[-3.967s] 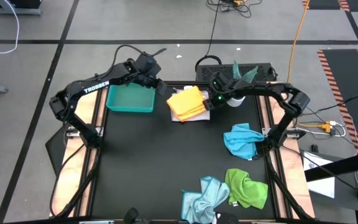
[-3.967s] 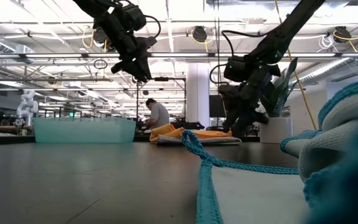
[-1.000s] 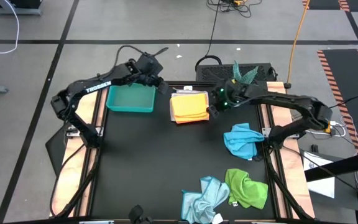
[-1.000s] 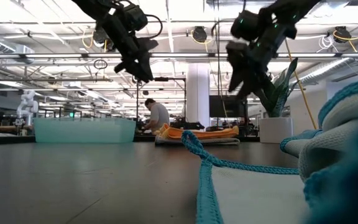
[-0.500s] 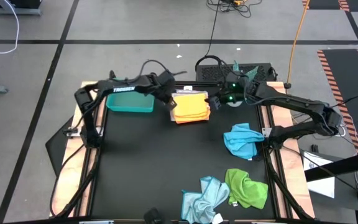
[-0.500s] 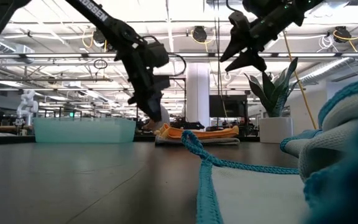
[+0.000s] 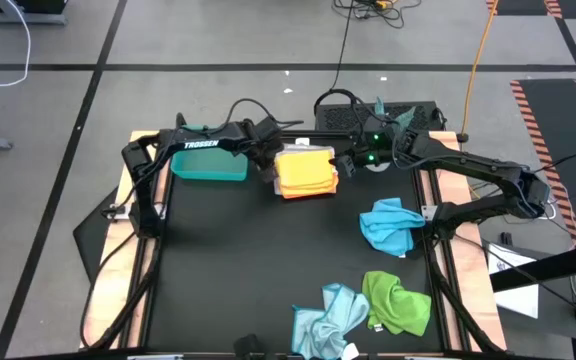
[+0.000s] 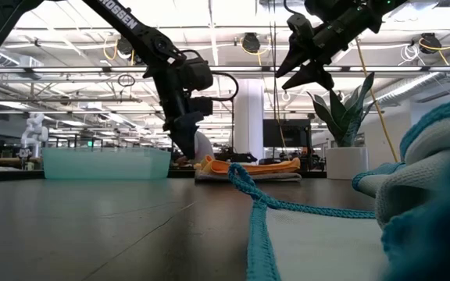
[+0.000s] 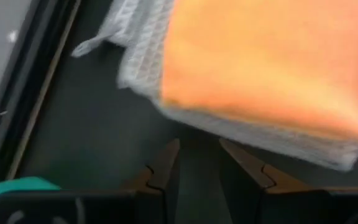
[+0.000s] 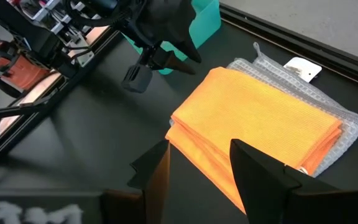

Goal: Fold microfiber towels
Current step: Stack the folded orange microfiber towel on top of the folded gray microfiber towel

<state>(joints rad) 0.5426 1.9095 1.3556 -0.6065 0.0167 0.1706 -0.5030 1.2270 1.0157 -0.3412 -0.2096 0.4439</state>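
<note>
A folded yellow-orange towel [image 7: 306, 172] lies on a white-grey towel [image 10: 328, 102] at the table's far middle. My left gripper [image 9: 199, 144] stands open low beside the stack's left edge, fingers slanting down, nothing between them; in the low view the left gripper [image 8: 187, 144] hangs just above the tabletop. My right gripper [image 10: 199, 148] is open in the air over the stack's right side and shows high up in the low view [image 8: 307, 66]. Bright blue [image 7: 390, 225], green [image 7: 398, 300] and pale blue [image 7: 326, 315] towels lie crumpled on the right and near side.
A teal tray [image 7: 208, 160] stands just left of my left gripper at the far left. A potted plant [image 8: 350, 117] stands beyond the stack at the far right. The pale blue towel's edge [image 8: 260, 226] lies close to the low camera.
My left gripper has come down from over the tray's far right corner and moved right to the stack's left edge, rolling as it sank. My right gripper has risen above the stack and tipped its fingers up. The yellow-orange towel has turned straighter on the stack; the other towels have stayed put.
</note>
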